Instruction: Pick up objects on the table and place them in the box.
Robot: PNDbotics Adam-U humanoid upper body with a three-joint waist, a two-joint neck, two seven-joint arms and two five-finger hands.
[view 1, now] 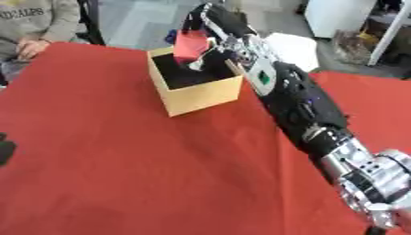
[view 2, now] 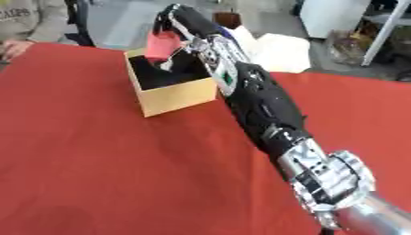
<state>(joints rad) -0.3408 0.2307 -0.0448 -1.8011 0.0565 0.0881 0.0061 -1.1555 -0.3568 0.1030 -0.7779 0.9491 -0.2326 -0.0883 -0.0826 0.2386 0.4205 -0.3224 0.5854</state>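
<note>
A small tan cardboard box (view 1: 201,94) with a dark inside stands on the red table toward the back. My right arm stretches from the lower right up over it. My right hand (view 1: 210,24) hovers above the box's far right corner, fingers curled round a red block-shaped object (view 1: 191,46) that hangs over the opening. At the left edge of the left eye view a dark shape, my left hand (view 1: 5,149), shows only as a sliver; I cannot make out how it stands.
The red cloth (view 1: 120,160) covers the whole table. A white object (view 2: 277,48) lies past the table's far edge behind the box. A person in a grey top sits at the far left corner, a hand (view 1: 30,46) resting on the table.
</note>
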